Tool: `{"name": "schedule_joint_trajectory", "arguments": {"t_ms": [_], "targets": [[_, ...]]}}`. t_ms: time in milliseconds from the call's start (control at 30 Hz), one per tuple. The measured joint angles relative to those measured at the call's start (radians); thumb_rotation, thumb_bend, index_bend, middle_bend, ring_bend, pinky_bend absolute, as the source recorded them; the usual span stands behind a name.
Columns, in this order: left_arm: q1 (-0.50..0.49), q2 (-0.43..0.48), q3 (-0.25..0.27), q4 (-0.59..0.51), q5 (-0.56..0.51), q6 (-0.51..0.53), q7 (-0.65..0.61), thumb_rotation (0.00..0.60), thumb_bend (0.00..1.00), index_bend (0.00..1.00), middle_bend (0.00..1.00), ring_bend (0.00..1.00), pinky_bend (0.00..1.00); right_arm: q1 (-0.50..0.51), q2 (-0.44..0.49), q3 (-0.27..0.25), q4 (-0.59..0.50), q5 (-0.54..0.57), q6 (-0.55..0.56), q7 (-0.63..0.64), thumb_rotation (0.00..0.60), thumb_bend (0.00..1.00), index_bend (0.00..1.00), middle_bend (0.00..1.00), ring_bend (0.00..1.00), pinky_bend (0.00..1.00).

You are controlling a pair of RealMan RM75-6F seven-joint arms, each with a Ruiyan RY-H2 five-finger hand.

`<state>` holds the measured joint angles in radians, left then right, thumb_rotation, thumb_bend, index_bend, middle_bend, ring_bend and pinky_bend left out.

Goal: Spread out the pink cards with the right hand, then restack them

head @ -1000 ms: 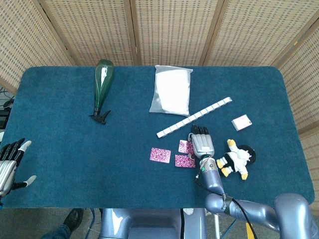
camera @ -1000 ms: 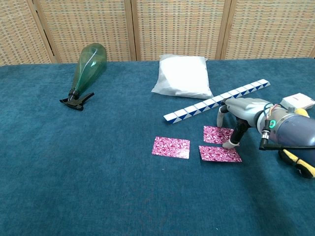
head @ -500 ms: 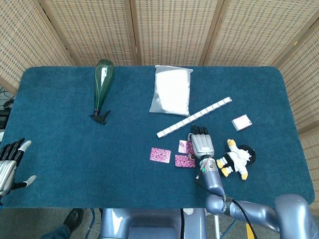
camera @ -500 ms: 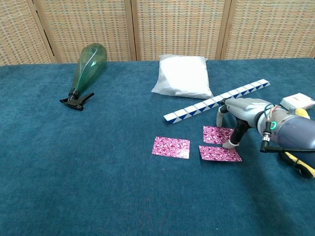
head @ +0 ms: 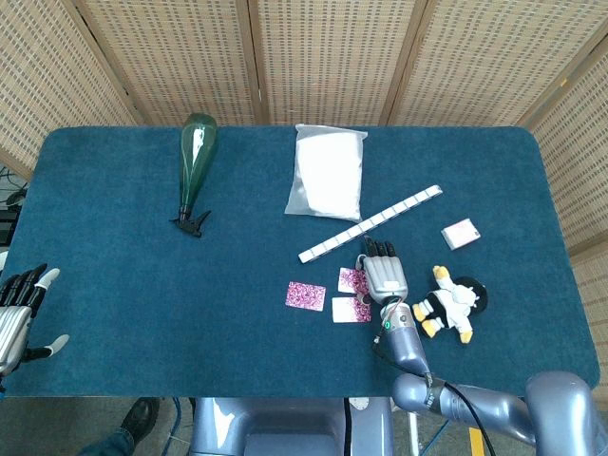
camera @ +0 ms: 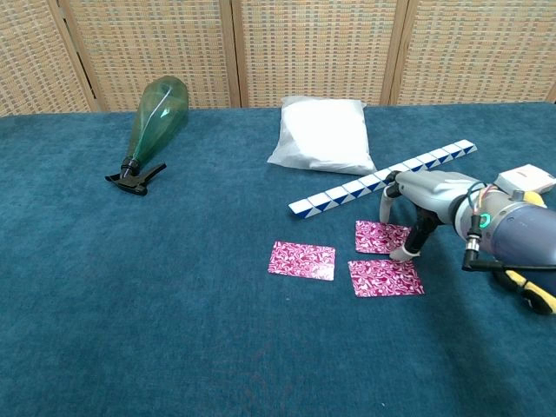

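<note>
Three pink cards point(camera: 347, 261) are seen spread apart, a fingertip of the empty, splayed right hand point(camera: 421, 207) pressed beside the 3-o'clock pair; restacking is judged outstanding.

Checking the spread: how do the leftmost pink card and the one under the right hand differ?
The leftmost card lies fully in view, apart from the others; the far card is partly hidden in the head view by the right hand, with a fingertip at its edge. The leftmost sits nearer the table's front. Both share the pink swirl pattern and lie flat.
</note>
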<state>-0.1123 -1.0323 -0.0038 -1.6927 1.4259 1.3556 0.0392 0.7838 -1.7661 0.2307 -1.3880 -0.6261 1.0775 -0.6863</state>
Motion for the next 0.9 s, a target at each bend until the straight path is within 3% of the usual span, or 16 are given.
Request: {"name": "schedule_joint_trajectory", "arguments": {"t_ms": [900], "targets": [[-0.002, 0.004, 0.002, -0.003, 0.000, -0.005, -0.004, 0.600, 0.22, 0.00, 0.00, 0.00, 0.00, 0.046, -0.009, 0.043, -0.131, 0.020, 0.096, -0.109, 0.600, 0.34, 0.53, 0.00, 0.00, 0.04]]}}
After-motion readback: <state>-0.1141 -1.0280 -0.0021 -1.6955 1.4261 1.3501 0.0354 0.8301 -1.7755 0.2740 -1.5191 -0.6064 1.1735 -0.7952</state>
